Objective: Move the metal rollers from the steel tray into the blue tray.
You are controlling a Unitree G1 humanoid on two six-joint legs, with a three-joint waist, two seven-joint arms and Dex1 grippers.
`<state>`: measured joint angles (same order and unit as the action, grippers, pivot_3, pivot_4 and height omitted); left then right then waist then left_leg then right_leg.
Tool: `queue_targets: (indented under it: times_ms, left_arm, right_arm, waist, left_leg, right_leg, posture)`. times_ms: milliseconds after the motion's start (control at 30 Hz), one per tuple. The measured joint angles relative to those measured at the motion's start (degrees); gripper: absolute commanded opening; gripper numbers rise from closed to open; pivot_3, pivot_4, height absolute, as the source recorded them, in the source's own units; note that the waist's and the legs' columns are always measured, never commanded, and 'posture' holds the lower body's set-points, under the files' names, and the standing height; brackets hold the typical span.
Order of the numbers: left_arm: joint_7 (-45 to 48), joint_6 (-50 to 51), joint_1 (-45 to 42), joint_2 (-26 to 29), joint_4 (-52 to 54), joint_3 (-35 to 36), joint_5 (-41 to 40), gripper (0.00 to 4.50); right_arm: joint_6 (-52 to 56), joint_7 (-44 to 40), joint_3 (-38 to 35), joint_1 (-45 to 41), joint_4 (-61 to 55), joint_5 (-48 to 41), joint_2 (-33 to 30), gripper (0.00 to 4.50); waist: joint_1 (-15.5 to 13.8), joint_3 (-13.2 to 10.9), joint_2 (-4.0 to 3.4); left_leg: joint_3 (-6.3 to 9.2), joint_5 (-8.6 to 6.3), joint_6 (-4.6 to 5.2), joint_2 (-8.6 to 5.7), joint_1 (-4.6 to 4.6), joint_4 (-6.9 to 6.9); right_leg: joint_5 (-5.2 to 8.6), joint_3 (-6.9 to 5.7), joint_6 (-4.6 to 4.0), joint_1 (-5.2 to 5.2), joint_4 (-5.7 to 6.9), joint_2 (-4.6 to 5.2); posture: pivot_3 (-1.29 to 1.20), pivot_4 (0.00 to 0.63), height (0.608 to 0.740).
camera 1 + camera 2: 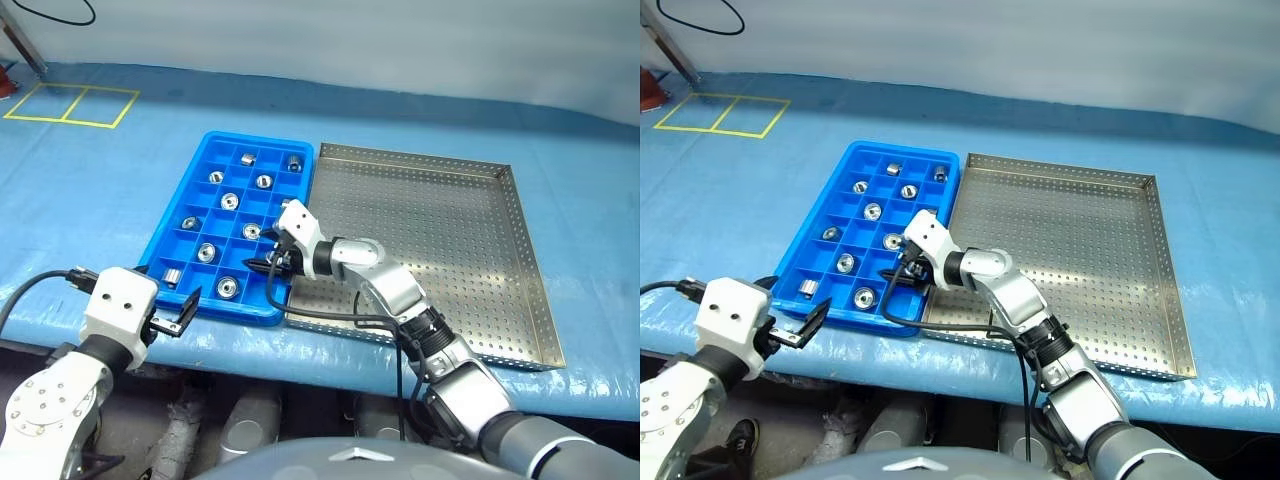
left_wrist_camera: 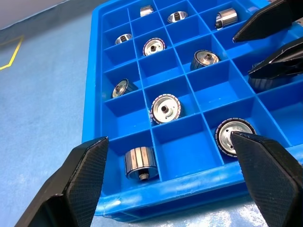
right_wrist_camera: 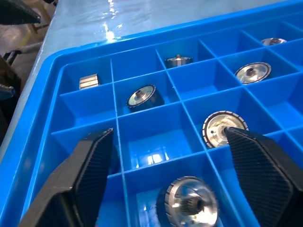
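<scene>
Steel rollers [image 1: 229,201]: small, hard, heavy, slippery; pinch across the ribbed rim.
Right fingers [image 3: 99,156] open over the blue tray [image 1: 170,235]; left fingers [image 2: 90,165] open at its near edge.

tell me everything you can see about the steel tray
The steel tray is a large, square, shallow pan of silver-grey perforated sheet metal with low raised rims. It lies flat on the blue table cover, its left rim against the blue tray. No rollers show in it. The right arm reaches across its near left corner.
</scene>
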<state>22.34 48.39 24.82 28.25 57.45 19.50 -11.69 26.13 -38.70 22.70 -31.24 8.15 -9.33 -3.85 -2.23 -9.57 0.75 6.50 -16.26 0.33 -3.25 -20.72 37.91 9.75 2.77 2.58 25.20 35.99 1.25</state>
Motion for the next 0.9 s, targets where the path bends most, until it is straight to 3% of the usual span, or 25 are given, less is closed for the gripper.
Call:
queue_targets:
  times_ms: [300, 433, 533, 667, 900]
  left_arm:
    - [0.28, -0.64, -10.43, 0.65, -5.16, -7.01, -0.26, 4.5]
    - [0.59, -2.99, -18.69, 0.47, -11.22, -12.18, -0.24, 4.5]
    - [1.46, -4.98, -23.63, 0.33, -15.74, -15.2, -0.22, 4.5]
    - [3.39, -7.93, -30.37, -0.32, -21.93, -19.87, -0.23, 4.5]
    - [5.17, -11.96, -34.6, -1.44, -30.15, -23.29, 0.27, 4.5]
  right_arm:
    - [-1.38, 6.24, -8.23, 1.92, -9.64, -0.78, -0.95, 3.96]
    - [0.75, 7.28, -13.5, 4.65, -13.82, -2.04, -6.81, 3.96]
    - [2.43, 6.64, -16.35, 7.74, -15.53, -2.58, -11.64, 4.47]
    - [3.15, 6.82, -19.79, 11.52, -16.57, -2.81, -15.98, 4.47]
    - [-0.87, 7.39, -25.2, 14.23, -17.36, -3.63, -18.01, 4.47]
  waist:
    - [0.74, 0.0, 0.0]
    - [1.54, 0.01, -0.01]
    - [3.11, 0.0, -0.03]
    - [5.19, 0.0, -0.03]
    - [9.4, 0.0, -0.03]
  left_leg:
    - [0.05, 0.08, -0.12, -0.03, -0.01, 0.02]
    - [-0.02, 0.12, -0.17, -0.09, -0.01, 0.05]
    - [-0.15, 0.09, -0.11, -0.08, -0.02, 0.05]
    - [-0.32, -0.01, 0.05, -0.02, -0.04, 0.05]
    - [-0.61, -0.15, 0.31, 0.08, 0.04, 0.1]
  right_leg:
    - [-0.02, -0.1, -0.03, -0.05, -0.02, 0.03]
    - [-0.16, -0.13, -0.2, -0.15, -0.11, 0.12]
    - [-0.16, -0.1, -0.21, -0.14, -0.12, 0.17]
    - [-0.16, 0.04, -0.2, -0.09, -0.12, 0.24]
    - [-0.26, 0.48, -0.02, 0.0, -0.08, 0.18]
  posture:
    - [0.01, 0.15, 0.74]
    - [-0.07, 0.15, 0.74]
    - [-0.12, 0.15, 0.74]
    - [-0.18, 0.15, 0.74]
    - [-0.23, 0.15, 0.74]
